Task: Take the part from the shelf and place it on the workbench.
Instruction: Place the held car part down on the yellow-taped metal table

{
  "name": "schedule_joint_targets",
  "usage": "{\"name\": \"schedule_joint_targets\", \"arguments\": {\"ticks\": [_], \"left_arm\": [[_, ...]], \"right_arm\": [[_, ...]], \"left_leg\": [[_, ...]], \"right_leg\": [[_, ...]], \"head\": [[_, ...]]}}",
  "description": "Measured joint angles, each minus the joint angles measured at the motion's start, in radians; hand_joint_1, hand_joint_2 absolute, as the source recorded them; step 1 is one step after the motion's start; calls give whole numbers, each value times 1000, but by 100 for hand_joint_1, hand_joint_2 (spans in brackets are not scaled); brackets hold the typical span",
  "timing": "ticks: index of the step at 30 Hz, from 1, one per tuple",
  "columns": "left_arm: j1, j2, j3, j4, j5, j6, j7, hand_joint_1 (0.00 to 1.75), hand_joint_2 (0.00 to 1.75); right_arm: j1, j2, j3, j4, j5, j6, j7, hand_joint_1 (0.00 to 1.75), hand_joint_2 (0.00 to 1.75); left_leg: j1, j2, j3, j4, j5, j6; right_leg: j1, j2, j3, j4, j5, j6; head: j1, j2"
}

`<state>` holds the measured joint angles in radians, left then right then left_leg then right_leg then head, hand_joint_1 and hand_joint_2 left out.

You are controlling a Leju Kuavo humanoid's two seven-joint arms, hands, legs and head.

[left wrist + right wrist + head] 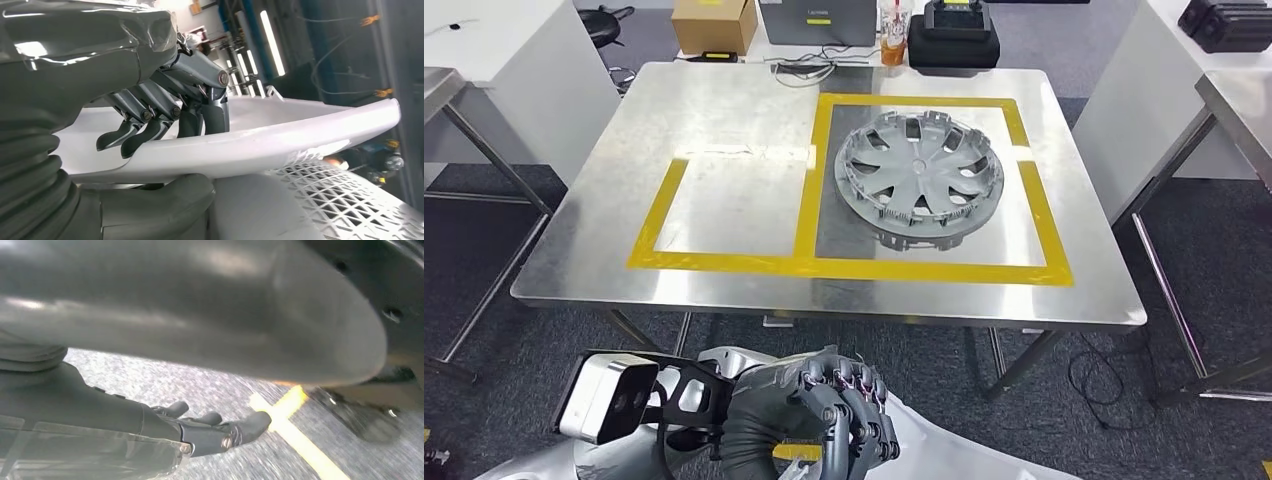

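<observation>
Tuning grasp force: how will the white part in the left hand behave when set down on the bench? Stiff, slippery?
The white part looks like a rigid moulded panel; it likely holds its shape. Its glossy surface suggests it could slip in the left hand. Thin and long, it is probably light but may rock on the flat steel workbench.
</observation>
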<state>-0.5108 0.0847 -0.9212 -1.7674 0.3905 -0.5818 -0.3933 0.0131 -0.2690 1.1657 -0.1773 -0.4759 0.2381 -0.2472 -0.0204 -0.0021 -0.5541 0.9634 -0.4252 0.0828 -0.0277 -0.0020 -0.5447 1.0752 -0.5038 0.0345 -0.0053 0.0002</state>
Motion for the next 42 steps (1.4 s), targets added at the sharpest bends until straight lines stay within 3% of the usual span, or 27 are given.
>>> {"name": "schedule_joint_targets", "arguments": {"ticks": [2, 4, 5, 6, 7, 8, 10, 12, 13, 14, 16, 18, 19, 21, 26, 27, 28, 29, 31, 32, 33, 35, 36, 37, 38, 40, 42], "left_arm": [[1, -1, 0, 0, 0, -1, 0, 175, 175], [5, -1, 0, 0, 0, -1, -1, 175, 175], [7, -1, 0, 0, 0, 0, -1, 175, 175], [7, -1, 0, 0, 0, 0, -1, 175, 175], [7, -1, 0, 0, -1, 0, -1, 175, 175], [8, -1, 0, 0, -1, 0, -2, 175, 175], [7, -1, 0, 0, -1, 1, -3, 175, 175], [6, 0, 0, 0, -1, 2, -4, 175, 175], [6, -1, 0, 0, -1, 2, -4, 175, 175], [6, -1, 1, -1, -1, 3, -5, 175, 175], [6, 1, 1, -1, -2, 3, -6, 175, 175], [8, 4, 1, -1, -2, 4, -6, 175, 175], [9, 5, 1, -1, -2, 4, -6, 175, 175], [10, 7, 1, -1, -2, 5, -6, 175, 175], [10, 8, 2, -1, -2, 5, -6, 175, 175], [10, 9, 2, -1, -2, 5, -6, 175, 175], [10, 10, 2, -2, -2, 5, -7, 175, 175], [9, 10, 4, -4, -2, 5, -7, 175, 175], [8, 10, 7, -10, -2, 5, -8, 175, 175], [7, 10, 8, -12, -2, 5, -9, 175, 175], [7, 9, 8, -13, -2, 5, -9, 175, 175], [9, 9, 8, -14, -2, 5, -9, 175, 175], [11, 9, 7, -14, -2, 5, -9, 175, 175], [11, 9, 7, -14, -2, 6, -9, 175, 175], [12, 9, 7, -14, -2, 6, -9, 175, 175], [12, 9, 7, -14, -2, 9, -10, 175, 175], [14, 9, 8, -14, -2, 18, -11, 175, 175]], "right_arm": [[-2, -2, 0, 0, -1, -1, 0, 0, 0], [1, -4, 0, 0, -1, -4, 1, 0, 0], [3, -5, 0, 1, -1, -6, 2, 0, 0], [5, -6, 0, 1, -1, -8, 2, 0, 0], [7, -6, 0, 1, -1, -9, 3, 0, 0], [8, -6, 0, 2, -2, -10, 3, 0, 0], [7, -4, -1, 2, -2, -11, 3, 0, 0], [5, -4, -1, 2, -2, -11, 3, 0, 0], [5, -4, -1, 2, -2, -10, 3, 0, 0], [6, -4, -1, 2, -2, -10, 3, 0, 0], [8, -6, -1, 3, -1, -10, 2, 0, 0], [8, -8, -1, 3, -1, -9, 0, 0, 0], [9, -8, -1, 3, -1, -9, 0, 0, 0], [10, -8, -1, 3, -1, -9, 0, 0, 0], [10, -8, -1, 3, -1, -9, 0, 0, 0], [10, -8, -1, 3, -1, -9, 0, 0, 0], [8, -7, -1, 3, -1, -9, -1, 0, 0], [7, -6, -1, 2, -1, -9, -1, 0, 0], [5, -5, -1, 2, -1, -9, -2, 0, 0], [5, -5, -1, 2, -1, -8, -3, 0, 0], [4, -6, -1, 2, -1, -8, -3, 0, 0], [3, -8, -1, 2, -1, -8, -3, 0, 0], [4, -9, -1, 3, -1, -8, -3, 0, 0], [6, -9, -1, 3, -1, -9, -3, 0, 0], [7, -10, -1, 3, -1, -9, -3, 0, 0], [8, -10, -1, 3, -1, -13, -3, 0, 0], [8, -11, -1, 3, -2, -17, -3, 0, 0]], "left_leg": [[1, 0, 14, -3, -9, 0], [2, -4, 26, -2, -23, -4], [4, -7, 36, -2, -32, -8], [6, -9, 49, -1, -42, -14], [8, -10, 58, 2, -55, -21], [9, -10, 69, 8, -70, -29], [6, -7, 76, 18, -94, -42], [7, -5, 76, 30, -101, -51], [9, -4, 67, 52, -96, -55], [12, -3, 45, 93, -88, -60], [18, -1, -39, 217, -96, -71], [23, 0, -125, 324, -154, -80], [25, 0, -153, 343, -179, -82], [26, 0, -169, 316, -176, -81], [26, 0, -157, 260, -140, -76], [25, 0, -149, 233, -120, -74], [21, 0, -134, 173, -72, -64], [15, -2, -109, 108, -27, -51], [9, -6, -57, 15, 33, -26], [9, -8, -37, 3, 31, -20], [9, -8, -25, -1, 27, -15], [4, -10, -14, -2, 13, -9], [2, -12, -7, -1, 6, -8], [1, -15, 1, -1, -1, -8], [1, -17, 12, -1, -9, -10], [0, -20, 36, 1, -29, -16], [-3, -20, 49, 7, -50, -26]], "right_leg": [[0, 1, -79, 121, -39, -8], [-3, 1, -151, 199, -61, 1], [-6, 1, -162, 186, -50, 14], [-10, 1, -154, 137, -22, 29], [-15, 0, -135, 64, 22, 46], [-18, -4, -117, 0, 61, 54], [-16, -7, -96, -67, 103, 36], [-12, -4, -89, -67, 98, 2], [-14, -2, -84, -68, 95, -6], [-15, -1, -76, -69, 90, -14], [-16, 1, -60, -71, 75, -25], [-15, 4, -43, -71, 58, -29], [-14, 6, -32, -71, 48, -29], [-13, 9, -8, -71, 32, -28], [-11, 10, 8, -71, 21, -26], [-11, 10, 14, -72, 17, -26], [-9, 11, 24, -75, 7, -21], [-7, 11, 42, -80, 4, -10], [-6, 9, 58, -69, -5, 9], [-6, 7, 47, -36, -5, 15], [-7, 6, 12, 21, -18, 13], [-6, 6, -84, 155, -63, 6], [-5, 6, -124, 197, -86, 5], [-4, 6, -145, 201, -95, 7], [-4, 6, -148, 169, -82, 13], [-3, 5, -116, 30, 6, 30], [1, 3, -87, -74, 86, 22]], "head": [[1, 0], [1, 0], [2, 0], [2, 0], [2, 0], [3, 0], [5, 0], [3, 0], [2, 0], [1, 0], [0, 0], [0, 0], [0, 0], [0, 0], [0, 0], [0, 0], [0, 0], [-1, 0], [-1, 0], [0, 0], [2, 0], [3, 0], [3, 0], [3, 0], [4, 0], [4, 0], [4, 0]]}}
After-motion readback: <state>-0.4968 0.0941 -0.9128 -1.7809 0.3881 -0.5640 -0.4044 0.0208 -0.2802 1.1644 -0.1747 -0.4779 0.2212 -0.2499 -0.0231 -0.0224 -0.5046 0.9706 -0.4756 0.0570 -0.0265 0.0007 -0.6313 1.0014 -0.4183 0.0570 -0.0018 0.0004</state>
